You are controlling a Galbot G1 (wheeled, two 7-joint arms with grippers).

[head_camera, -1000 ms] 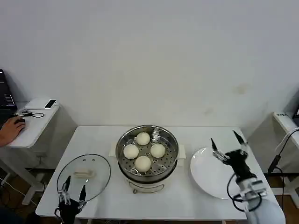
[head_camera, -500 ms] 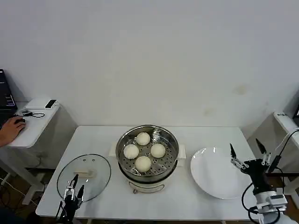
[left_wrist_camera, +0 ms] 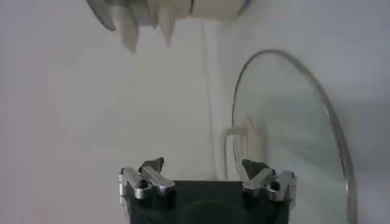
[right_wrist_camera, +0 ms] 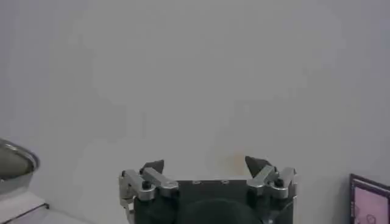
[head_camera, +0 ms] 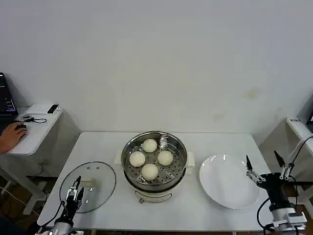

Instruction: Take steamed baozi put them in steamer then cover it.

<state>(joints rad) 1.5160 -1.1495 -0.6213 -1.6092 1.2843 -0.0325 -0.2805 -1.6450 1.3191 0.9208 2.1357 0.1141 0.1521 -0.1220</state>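
While the steamer [head_camera: 154,164] stands mid-table holding four steamed baozi [head_camera: 149,171], the cover [head_camera: 88,186] lies flat left of it, handle running left-right. Left gripper [head_camera: 76,192] spreads wide over its near edge; right gripper [head_camera: 265,164] gapes wide beside the white plate [head_camera: 222,191].

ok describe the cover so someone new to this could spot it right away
On the white table, look to the robot's left of the steel steamer, near the front edge. The cover lies flat there: a clear glass disc with a metal rim and a pale handle, unlike the solid white plate on the other side.
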